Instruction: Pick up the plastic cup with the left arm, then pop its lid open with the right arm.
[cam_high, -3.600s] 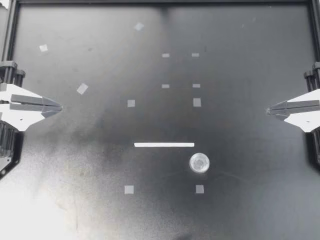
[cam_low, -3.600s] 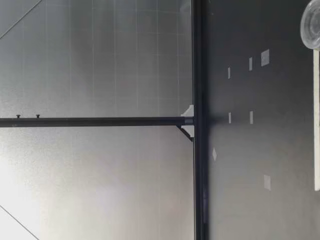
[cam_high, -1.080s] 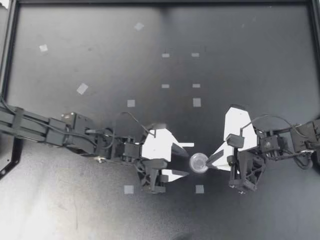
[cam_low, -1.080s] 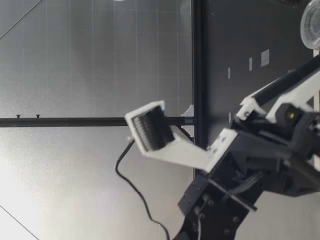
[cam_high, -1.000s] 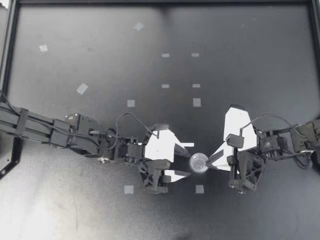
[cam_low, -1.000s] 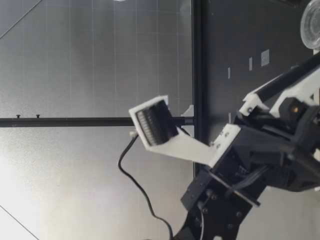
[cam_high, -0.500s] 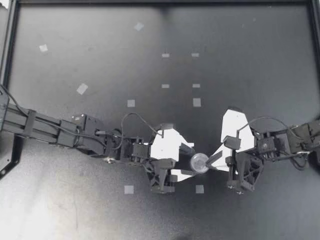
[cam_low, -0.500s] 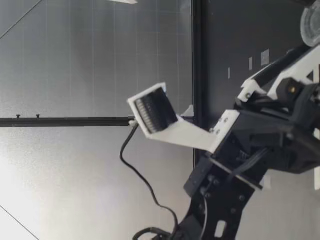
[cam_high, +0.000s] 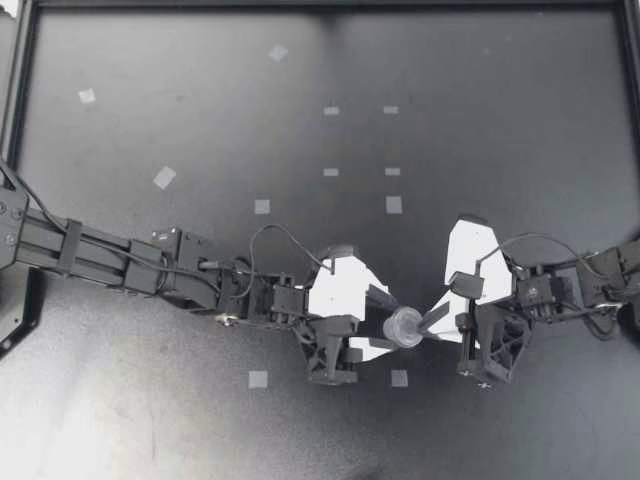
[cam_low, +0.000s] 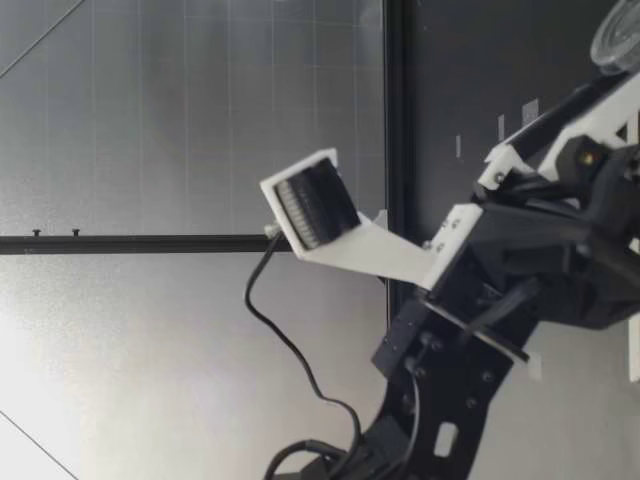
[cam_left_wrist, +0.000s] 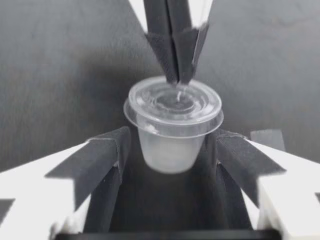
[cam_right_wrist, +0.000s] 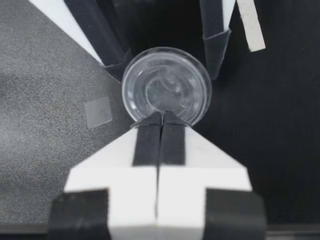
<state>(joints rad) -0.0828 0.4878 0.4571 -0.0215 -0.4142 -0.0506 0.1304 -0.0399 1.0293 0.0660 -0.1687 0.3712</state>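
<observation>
My left gripper (cam_high: 387, 325) is open around the cup (cam_high: 404, 327) (not yet secured, nudged slightly); right gripper (cam_high: 427, 321), pinched shut, touches its lid (cam_right_wrist: 165, 86).

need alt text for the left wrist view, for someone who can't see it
A small clear lidded cup sits upright between the jaws of my left gripper, which stand open on either side of it, with the dark table around it. From the far side, my right gripper, jaws shut together, touches the cup's top edge.
</observation>
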